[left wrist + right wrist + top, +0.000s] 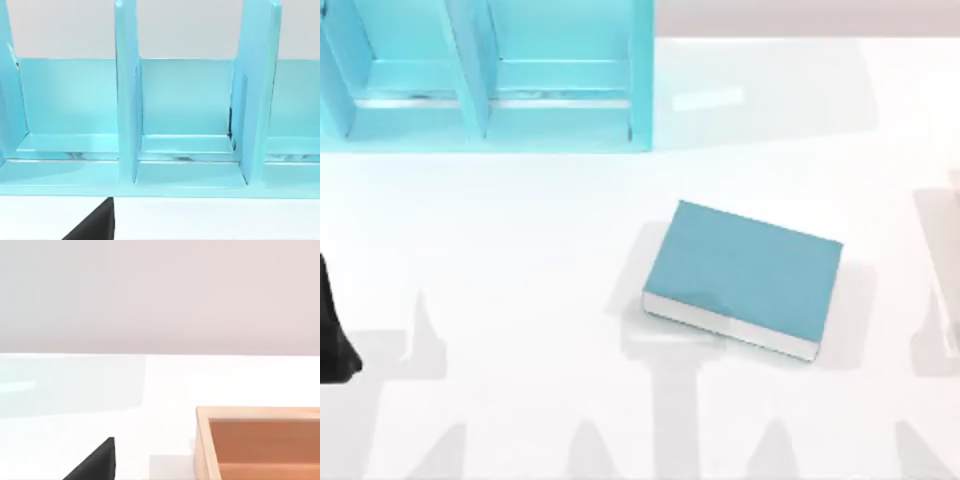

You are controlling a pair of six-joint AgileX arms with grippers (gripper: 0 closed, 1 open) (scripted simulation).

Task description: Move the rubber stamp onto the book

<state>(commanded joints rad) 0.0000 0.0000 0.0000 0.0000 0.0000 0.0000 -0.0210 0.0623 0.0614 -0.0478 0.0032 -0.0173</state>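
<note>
The setting is a rendered simulation of a bare test bench, not a lived-in room. A plain white worktop [520, 260] runs to a blank pale backdrop. On it stand flat, evenly shaded props: a turquoise shelf unit [485, 75], a teal book [745, 272] and a wooden box [257, 442].

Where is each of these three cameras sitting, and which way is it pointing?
Top view: above the table, looking down on the book and shelf unit; a dark part of the left arm at the left edge.
Left wrist view: on the left arm's wrist, facing the shelf unit's compartments; a dark fingertip shows.
Right wrist view: on the right wrist, facing across the table to a wooden box; a dark fingertip shows.
Shared: top and left wrist views both show the shelf unit.
</note>
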